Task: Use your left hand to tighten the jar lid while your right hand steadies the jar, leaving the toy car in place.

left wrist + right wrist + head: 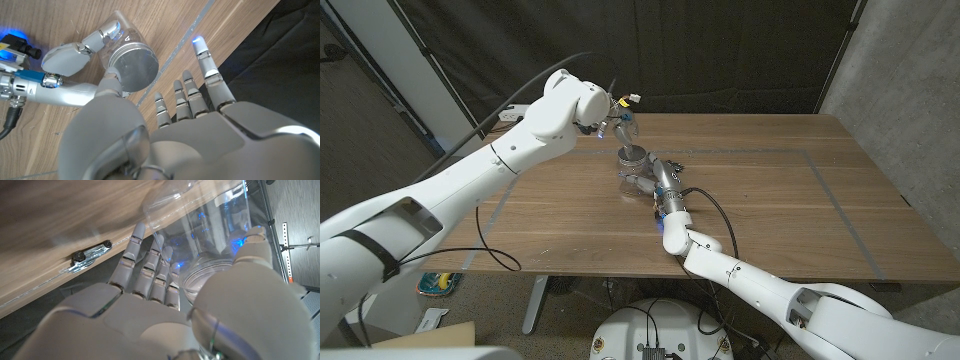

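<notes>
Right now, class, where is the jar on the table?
In the head view the jar stands near the table's middle, held by the right hand, with the left hand just beyond it.

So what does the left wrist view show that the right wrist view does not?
Left wrist view only: the jar's metal lid seen from above, and the left hand hovering beside it with fingers spread, holding nothing. Right wrist view only: the glass wall of the jar close up, with a metal bracket at the table edge. Both share the right hand wrapped around the jar.
</notes>
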Controlling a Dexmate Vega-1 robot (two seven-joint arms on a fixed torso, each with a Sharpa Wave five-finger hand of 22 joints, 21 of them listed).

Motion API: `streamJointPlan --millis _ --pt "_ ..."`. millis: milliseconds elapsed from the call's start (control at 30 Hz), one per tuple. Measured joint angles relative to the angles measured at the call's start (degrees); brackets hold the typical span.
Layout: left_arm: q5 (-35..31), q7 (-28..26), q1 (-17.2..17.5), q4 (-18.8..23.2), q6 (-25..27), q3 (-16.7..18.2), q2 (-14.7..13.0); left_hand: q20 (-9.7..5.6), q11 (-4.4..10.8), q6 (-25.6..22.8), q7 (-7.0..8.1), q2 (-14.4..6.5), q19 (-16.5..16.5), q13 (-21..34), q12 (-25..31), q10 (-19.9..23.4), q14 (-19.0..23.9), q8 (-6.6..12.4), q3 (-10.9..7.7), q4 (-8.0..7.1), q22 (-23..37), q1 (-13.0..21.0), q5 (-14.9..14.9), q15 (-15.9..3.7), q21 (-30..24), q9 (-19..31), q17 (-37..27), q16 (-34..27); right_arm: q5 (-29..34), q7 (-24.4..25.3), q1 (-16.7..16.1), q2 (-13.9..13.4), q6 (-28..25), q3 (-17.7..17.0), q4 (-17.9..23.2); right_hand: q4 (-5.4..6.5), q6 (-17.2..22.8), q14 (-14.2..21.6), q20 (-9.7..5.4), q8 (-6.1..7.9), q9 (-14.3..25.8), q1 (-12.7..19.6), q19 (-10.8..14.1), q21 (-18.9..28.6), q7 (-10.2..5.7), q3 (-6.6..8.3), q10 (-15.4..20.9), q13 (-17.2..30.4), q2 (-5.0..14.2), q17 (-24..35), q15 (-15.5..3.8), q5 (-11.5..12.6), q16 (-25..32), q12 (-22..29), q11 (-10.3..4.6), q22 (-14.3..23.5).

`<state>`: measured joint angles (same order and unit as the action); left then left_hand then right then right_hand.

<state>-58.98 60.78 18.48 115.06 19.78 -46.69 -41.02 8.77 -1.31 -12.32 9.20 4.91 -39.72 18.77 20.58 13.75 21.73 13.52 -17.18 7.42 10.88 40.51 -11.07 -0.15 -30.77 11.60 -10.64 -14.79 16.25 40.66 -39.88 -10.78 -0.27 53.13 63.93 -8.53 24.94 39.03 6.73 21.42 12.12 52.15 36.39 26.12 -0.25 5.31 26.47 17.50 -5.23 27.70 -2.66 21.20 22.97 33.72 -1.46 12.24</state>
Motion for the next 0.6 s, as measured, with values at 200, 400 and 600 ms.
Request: streamJointPlan --millis 200,400,600 --pt "-0.49 -0.74 0.15 -2.01 -0.81 -0.79 1.16 -0.81 0.28 -0.70 -0.09 0.66 -1.86 0.00 0.43 1.71 1.74 0.00 0.53 -0.52 -0.12 -0.66 0.00 -0.66 -0.32 0.00 0.00 0.00 -0.19 0.00 0.26 0.10 0.78 0.01 -0.51 0.00 0.00 0.12 -0.09 0.00 0.00 -0.01 -0.53 0.00 0.00 0.00 0.00 0.00 0.01 0.12 -0.12 -0.04 -0.35 0.00 0.00 0.00" --pt "-1.47 -2.21 0.16 -3.80 -2.37 -1.38 2.02 -0.90 0.29 -1.45 0.03 0.57 -1.95 0.26 0.43 2.33 1.81 0.00 0.99 -0.53 -0.24 -1.20 0.00 -1.01 -0.42 0.00 0.00 0.00 -0.37 0.00 0.66 0.19 1.36 0.04 -1.45 0.00 0.00 0.25 -0.09 0.00 0.00 -0.01 -0.52 0.00 0.00 0.00 0.00 0.00 0.01 0.12 -0.24 -0.24 -0.39 0.00 0.00 0.00" --pt "-1.52 -4.32 0.45 -5.16 -3.55 -1.69 2.42 -2.87 1.50 -3.94 0.28 -0.44 -4.35 0.53 1.28 4.81 4.14 0.50 0.41 0.06 -0.24 -0.19 0.00 -2.42 -0.55 0.00 0.27 0.00 -0.51 -0.02 0.73 0.18 1.66 0.04 -1.66 0.00 0.00 0.33 -0.08 -0.02 0.00 -0.02 -0.52 0.45 0.00 0.00 0.00 0.21 0.02 0.28 -0.33 -0.42 -0.83 0.00 0.00 0.01"
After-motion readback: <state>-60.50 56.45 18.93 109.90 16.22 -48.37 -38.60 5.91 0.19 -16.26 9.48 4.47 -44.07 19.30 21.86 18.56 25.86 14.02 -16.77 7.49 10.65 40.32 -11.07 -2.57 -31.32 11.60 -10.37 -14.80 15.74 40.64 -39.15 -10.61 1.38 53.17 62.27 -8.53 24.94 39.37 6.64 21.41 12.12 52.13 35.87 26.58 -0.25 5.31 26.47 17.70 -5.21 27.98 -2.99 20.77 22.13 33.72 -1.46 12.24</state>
